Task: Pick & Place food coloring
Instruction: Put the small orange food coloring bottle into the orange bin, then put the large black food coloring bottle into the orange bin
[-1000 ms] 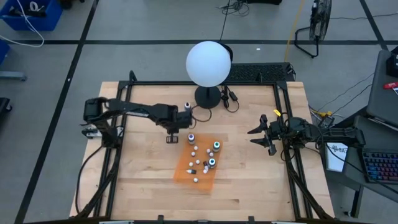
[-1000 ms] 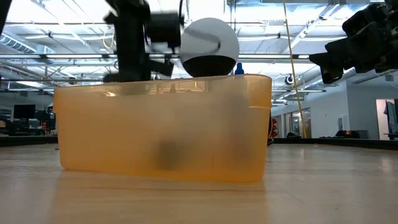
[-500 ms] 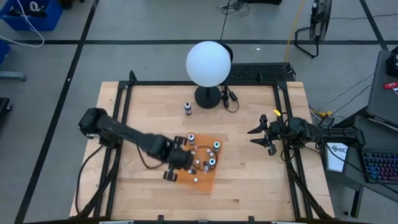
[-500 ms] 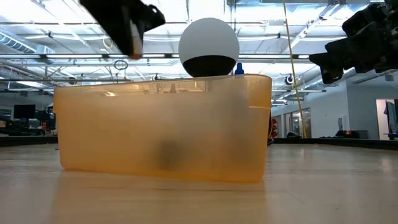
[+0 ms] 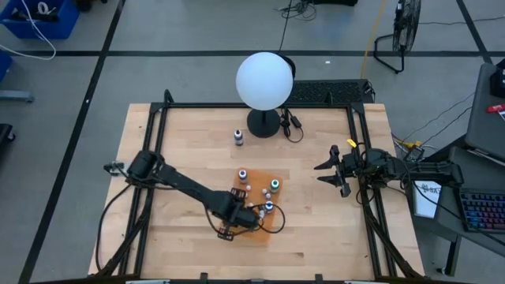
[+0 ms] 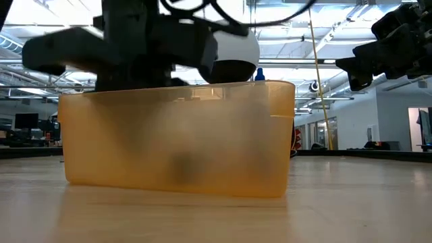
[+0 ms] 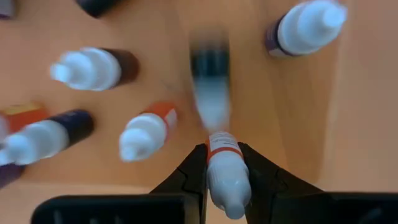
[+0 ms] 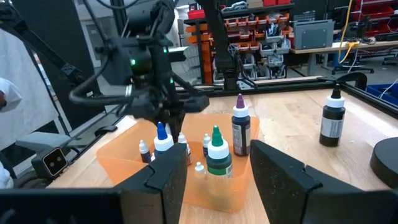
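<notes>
An orange tray near the table's middle holds several small food coloring bottles, standing or lying: dark ones with white tops, a green-topped one and a blue-topped one. My left gripper points down into the tray, shut on a tiny white bottle with a red band. The tray's wall hides the fingertips in the low view. One dark bottle stands alone on the table farther back. My right gripper waits open at the right, level with the table. My left gripper pinches the tiny bottle by the sides of its body, just under the red band, between its two fingers. The fingers come from above, pointing down. The bottle stands upright in the hold, white cap toward the wrist. I cannot tell whether its base touches the tray.
A big white globe lamp on a black base stands at the table's far edge, with cables beside it. A dark rail frame runs along the table's sides. Bare wood lies left of and in front of the tray.
My left gripper has swung from beside the lone dark bottle at the far middle toward the table's near edge. It now stands over the tray and a little lower. My right gripper has kept still.
</notes>
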Controlling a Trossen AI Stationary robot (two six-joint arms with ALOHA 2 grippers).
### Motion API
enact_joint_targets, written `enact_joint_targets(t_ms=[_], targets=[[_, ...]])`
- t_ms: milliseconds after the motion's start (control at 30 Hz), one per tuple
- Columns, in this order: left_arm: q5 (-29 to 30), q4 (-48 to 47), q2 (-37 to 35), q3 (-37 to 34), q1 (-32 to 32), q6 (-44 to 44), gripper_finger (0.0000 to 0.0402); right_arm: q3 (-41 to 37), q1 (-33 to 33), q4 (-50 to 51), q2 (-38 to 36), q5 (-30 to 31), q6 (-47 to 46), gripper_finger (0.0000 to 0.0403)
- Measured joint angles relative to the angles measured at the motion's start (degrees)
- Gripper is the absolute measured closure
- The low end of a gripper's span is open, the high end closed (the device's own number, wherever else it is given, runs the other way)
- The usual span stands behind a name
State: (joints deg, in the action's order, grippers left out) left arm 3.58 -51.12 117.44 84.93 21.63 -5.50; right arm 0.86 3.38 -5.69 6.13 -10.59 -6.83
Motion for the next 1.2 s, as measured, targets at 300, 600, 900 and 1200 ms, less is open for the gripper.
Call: enact_joint_targets(t_ms=[300, 600, 900, 1200], targets=[[-1.1, 0.23, 1.6, -0.02, -0.03, -1.16, 0.0327, 0.0, 0.02, -0.02, 0.0, 0.0, 0.0, 0.0238], [-1.16, -1.65, 0.47, 0.2, -0.19, -0.85, 0.0167, 0.0, 0.0, -0.02, 0.0, 0.0, 0.0, 0.024], [4.21, -6.29, -10.38, 4.29, -0.64, 2.71, 0.0114, 0.0, 0.0, 0.0, 0.0, -0.02, 0.0, 0.0237], [18.55, -10.61, -24.23, 4.0, -12.09, 8.18, 0.0135, -0.02, 0.01, 0.0, 0.0, 0.0, 0.0, 0.0239]])
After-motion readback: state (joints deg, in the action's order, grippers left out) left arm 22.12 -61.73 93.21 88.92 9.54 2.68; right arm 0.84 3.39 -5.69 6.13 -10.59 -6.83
